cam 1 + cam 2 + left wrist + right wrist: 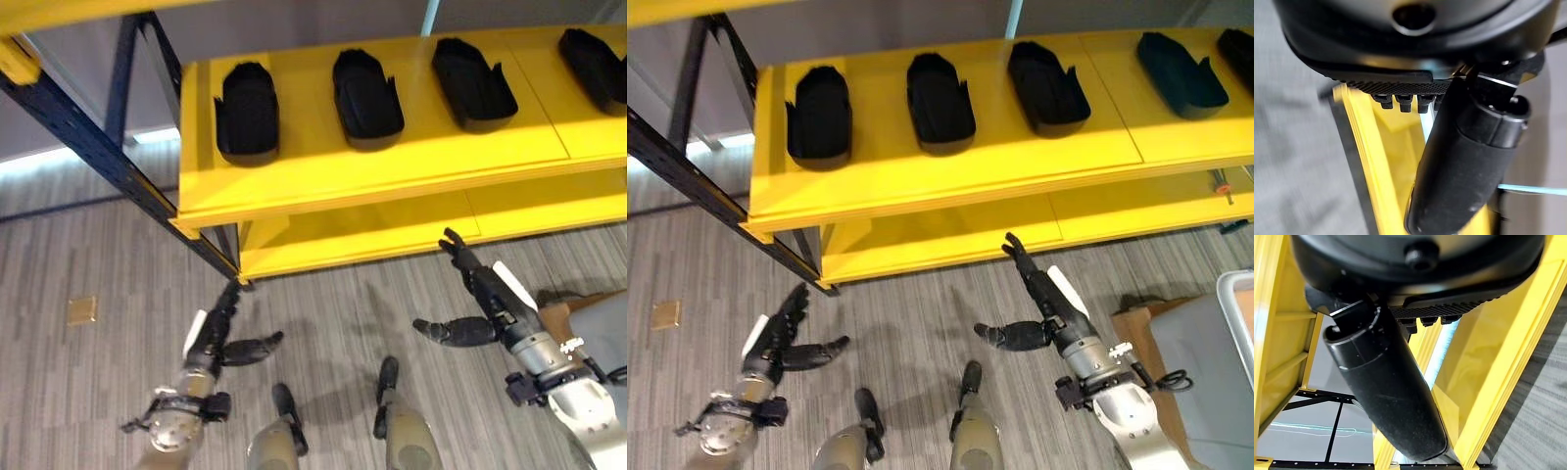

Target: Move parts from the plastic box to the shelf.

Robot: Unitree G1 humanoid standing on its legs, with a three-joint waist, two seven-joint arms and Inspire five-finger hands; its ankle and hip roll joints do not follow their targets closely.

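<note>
Five black parts (367, 96) sit in a row on the yellow shelf (392, 176), long axes running near to far, as both hands (left hand (217, 340), right hand (477, 299)) hang below, fingers relaxed and empty, the right nearer the shelf edge.

Glossy black parts (247, 111) sit in a row on a bright yellow shelf (392, 166), whose frame post (98, 147) is dark navy blue. Below the shelf, the floor (98, 255) shows a grey striped, wood-grain pattern, with one small tan square patch (82, 310) left of the post's foot.
</note>
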